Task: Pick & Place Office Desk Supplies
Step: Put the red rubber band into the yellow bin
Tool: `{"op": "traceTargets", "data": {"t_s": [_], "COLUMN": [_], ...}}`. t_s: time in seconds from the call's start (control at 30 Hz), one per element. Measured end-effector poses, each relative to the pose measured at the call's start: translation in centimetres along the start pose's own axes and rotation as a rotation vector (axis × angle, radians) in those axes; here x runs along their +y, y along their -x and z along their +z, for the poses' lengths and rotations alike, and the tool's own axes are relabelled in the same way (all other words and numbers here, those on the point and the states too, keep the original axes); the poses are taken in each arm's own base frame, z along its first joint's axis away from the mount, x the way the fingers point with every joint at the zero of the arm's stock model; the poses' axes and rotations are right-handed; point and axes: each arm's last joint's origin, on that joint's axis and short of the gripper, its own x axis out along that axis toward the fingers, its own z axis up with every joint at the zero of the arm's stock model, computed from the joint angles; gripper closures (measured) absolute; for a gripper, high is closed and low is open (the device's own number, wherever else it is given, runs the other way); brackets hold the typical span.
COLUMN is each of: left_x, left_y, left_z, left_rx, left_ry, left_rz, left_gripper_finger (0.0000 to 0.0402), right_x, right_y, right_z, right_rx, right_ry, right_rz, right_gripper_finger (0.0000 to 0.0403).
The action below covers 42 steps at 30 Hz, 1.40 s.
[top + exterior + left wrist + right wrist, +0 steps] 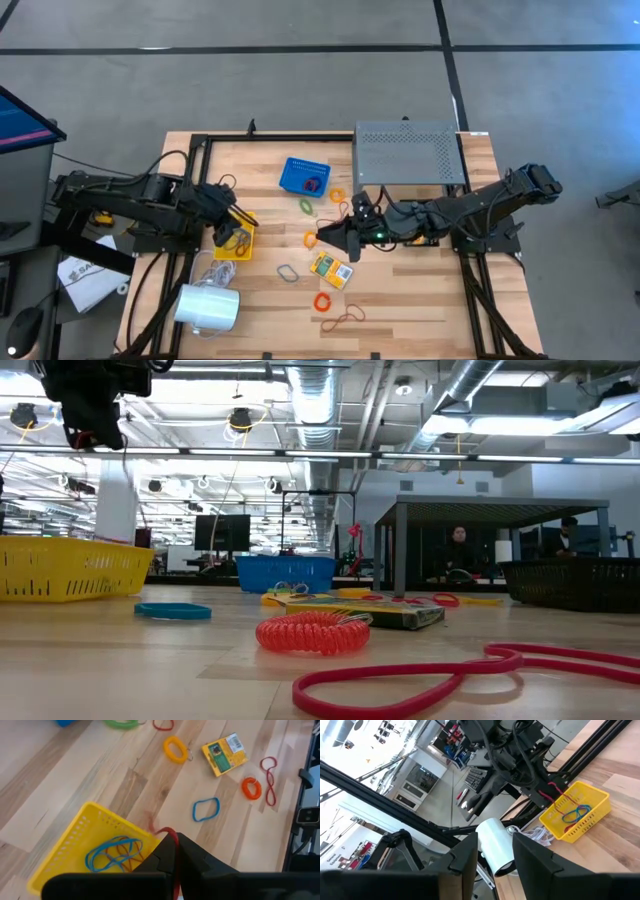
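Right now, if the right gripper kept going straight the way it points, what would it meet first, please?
The right gripper points across the table toward the left arm. The bare wood ahead looks free; the first thing in line is probably the yellow basket, with the left gripper over it, though height is unclear.

Loose rubber bands (336, 319) and crayon box (331, 269) clutter the table's (420, 310) middle

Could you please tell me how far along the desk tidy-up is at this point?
Partly done. The yellow basket already holds blue and red bands. In hand: the left gripper, above the basket, pinches a red band. Still loose on the table: the crayon box, an orange coil, a blue band and others. The right gripper hovers open.
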Motion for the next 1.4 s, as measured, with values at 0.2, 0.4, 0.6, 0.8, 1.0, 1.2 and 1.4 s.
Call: {"op": "traceTargets", "data": {"t_s": [0.2, 0.4, 0.6, 0.8, 1.0, 1.2, 1.4], "left_x": [0.3, 0.6, 0.6, 0.8, 0.5, 0.2, 0.1], "left_y": [0.0, 0.0, -0.1, -1.0, -2.5, -4.4, -5.8], "left_z": [-0.4, -0.7, -0.7, -1.0, -0.8, -0.6, -0.6], "left_rx": [0.043, 0.069, 0.079, 0.166, 0.232, 0.318, 0.378], "left_ry": [0.029, 0.048, 0.067, 0.067, 0.074, 0.053, 0.029], "left_rz": [0.035, 0.059, 0.067, 0.159, 0.219, 0.287, 0.327], "left_gripper_finger": [0.0401, 0.0401, 0.0401, 0.0401, 0.0401, 0.0401, 0.0401], "right_x": [0.0, 0.0, 0.0, 0.1, 0.2, 0.5, 0.6], "right_y": [0.0, 0.0, 0.0, 0.0, 0.1, 0.3, 0.3], "right_z": [0.0, 0.0, 0.0, -0.1, -0.3, -0.6, -0.8], "right_rx": [0.001, 0.001, 0.001, 0.003, 0.010, 0.019, 0.024], "right_ry": [-0.001, -0.011, -0.011, -0.010, -0.009, -0.007, -0.006], "right_rz": [0.001, 0.001, 0.001, 0.002, 0.007, 0.015, 0.018], "right_gripper_finger": [0.0282, 0.0282, 0.0282, 0.0282, 0.0282, 0.0282, 0.0282]}}
